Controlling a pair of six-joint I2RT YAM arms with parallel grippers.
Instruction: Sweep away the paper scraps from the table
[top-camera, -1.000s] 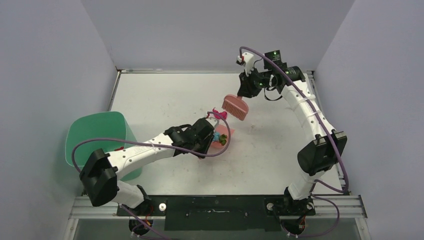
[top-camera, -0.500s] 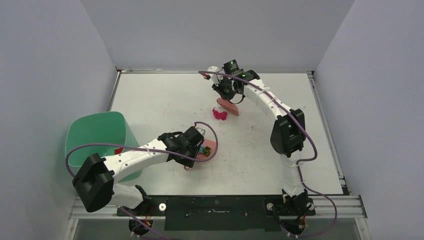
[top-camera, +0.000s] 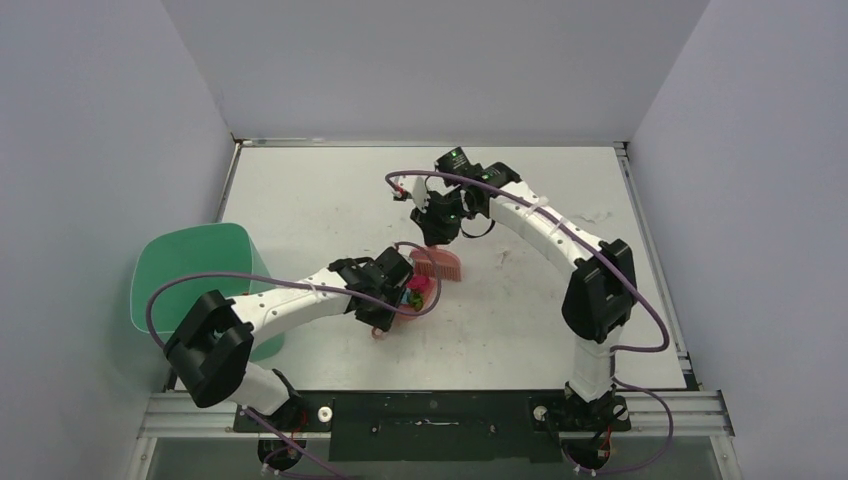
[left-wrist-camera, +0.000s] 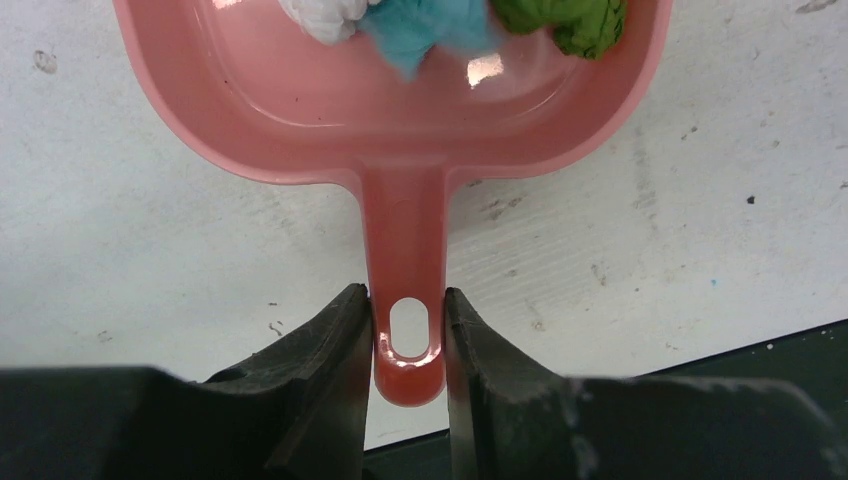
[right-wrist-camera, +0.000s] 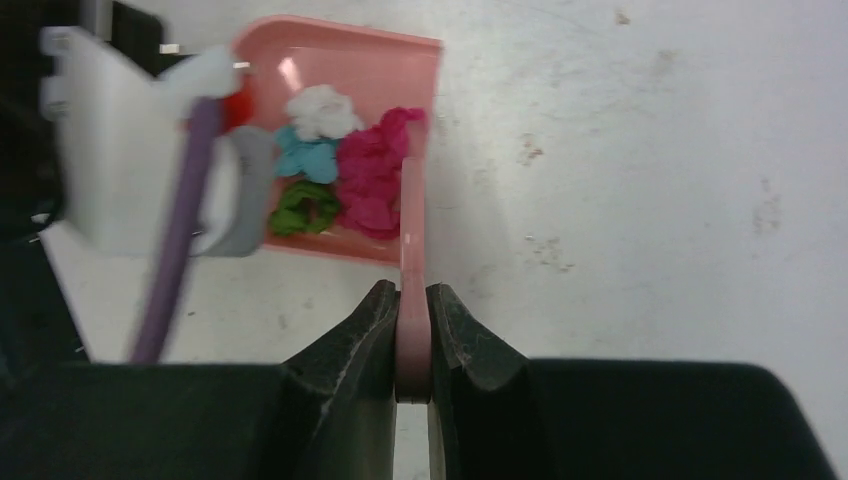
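My left gripper (left-wrist-camera: 408, 335) is shut on the handle of the pink dustpan (left-wrist-camera: 400, 110), which lies flat on the white table (top-camera: 330, 190). Paper scraps lie in the pan: white (right-wrist-camera: 322, 110), teal (right-wrist-camera: 305, 155), green (right-wrist-camera: 300, 208) and magenta (right-wrist-camera: 375, 175). My right gripper (right-wrist-camera: 412, 330) is shut on the handle of the pink hand brush (right-wrist-camera: 412, 230), whose head (top-camera: 440, 262) rests at the pan's open mouth, against the magenta scrap. In the top view the pan (top-camera: 428, 300) sits at mid-table, with the left gripper (top-camera: 385, 308) and the right gripper (top-camera: 436, 226) on either side.
A mint-green bin (top-camera: 195, 265) stands at the table's left edge, beside the left arm. The left arm's purple cable (right-wrist-camera: 180, 240) hangs close over the pan. Walls enclose the table on three sides.
The right arm swept the brush from the far side toward me, pushing the magenta scrap into the dustpan. The left gripper, holding the pan, shifted only slightly.
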